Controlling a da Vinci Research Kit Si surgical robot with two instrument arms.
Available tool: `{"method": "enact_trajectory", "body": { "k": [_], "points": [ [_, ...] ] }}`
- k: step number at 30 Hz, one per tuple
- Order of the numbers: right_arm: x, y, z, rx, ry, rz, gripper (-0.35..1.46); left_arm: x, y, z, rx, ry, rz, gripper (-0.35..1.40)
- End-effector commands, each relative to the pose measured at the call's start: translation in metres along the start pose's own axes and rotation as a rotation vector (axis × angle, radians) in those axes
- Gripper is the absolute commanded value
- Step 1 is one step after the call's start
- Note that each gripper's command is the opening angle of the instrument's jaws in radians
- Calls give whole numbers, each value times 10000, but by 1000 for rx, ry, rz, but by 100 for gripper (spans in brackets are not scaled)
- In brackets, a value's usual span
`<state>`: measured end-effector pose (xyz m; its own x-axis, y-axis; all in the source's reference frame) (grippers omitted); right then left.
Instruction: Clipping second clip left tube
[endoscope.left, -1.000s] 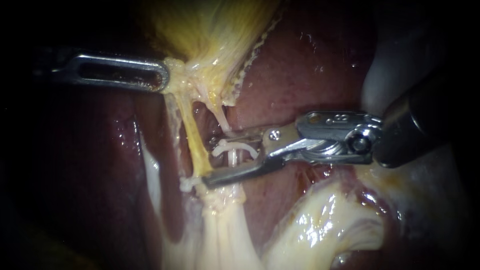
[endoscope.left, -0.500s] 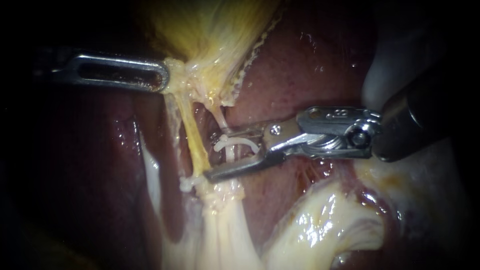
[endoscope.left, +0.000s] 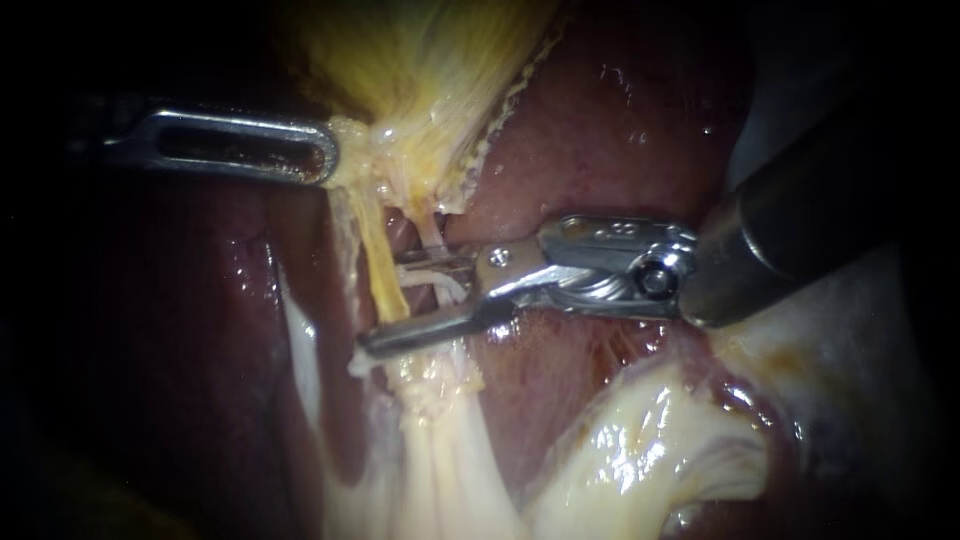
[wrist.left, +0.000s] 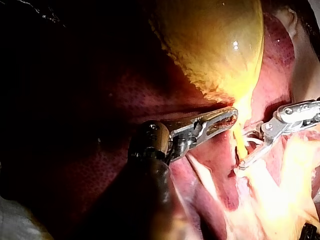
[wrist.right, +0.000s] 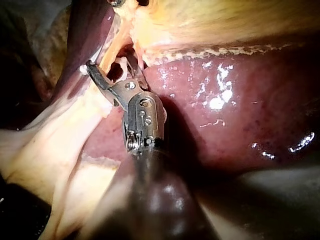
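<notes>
At left, the left instrument (endoscope.left: 318, 150) has its jaws clamped on the yellow tissue where the gallbladder (endoscope.left: 420, 60) narrows. The grip appears meant to draw that neck away to the left and hold the strands below it taut and apart. Running down from the grip is the left tube (endoscope.left: 383, 270), a thin yellow cord and the target of this step. It is stretched almost straight towards the pale fatty tissue (endoscope.left: 440, 400) nearer the camera. Just to its right lies a paler, thinner tube (endoscope.left: 432, 232).

The right instrument (endoscope.left: 390, 305) reaches in from the right, its jaws standing apart with a white clip (endoscope.left: 442, 283) seated between them and touching both. The yellow tube crosses the gap near the jaw tips, with the lower jaw passing beyond it to the left. The jaws thus appear to straddle the tube so that closing them would pinch the clip round it. Whether the paler tube also lies inside cannot be told. Behind the shaft, at right, glistens the dark red liver (endoscope.left: 600, 130).
</notes>
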<state>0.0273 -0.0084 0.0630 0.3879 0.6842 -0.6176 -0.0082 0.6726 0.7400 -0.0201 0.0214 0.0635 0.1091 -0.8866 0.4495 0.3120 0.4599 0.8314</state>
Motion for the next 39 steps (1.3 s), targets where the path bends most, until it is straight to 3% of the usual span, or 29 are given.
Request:
{"method": "enact_trajectory", "body": {
  "k": [1,8,16,24,31,39],
  "points": [
    [-1,0,1,6,4,8,49,0,0,1,0,0,0,-35],
    [2,-7,9,56,64,47,49,1,0,2,-1,-1,0,-35],
    [12,-31,13,194,140,99,49,1,0,2,-1,-1,1,-35],
    [17,-52,7,295,130,120,48,1,0,2,-1,0,1,-35],
    [17,-67,4,375,148,106,44,1,0,2,-1,0,1,-35],
    [17,-59,6,417,130,95,34,1,0,2,-1,0,1,-35]
  ]
}}
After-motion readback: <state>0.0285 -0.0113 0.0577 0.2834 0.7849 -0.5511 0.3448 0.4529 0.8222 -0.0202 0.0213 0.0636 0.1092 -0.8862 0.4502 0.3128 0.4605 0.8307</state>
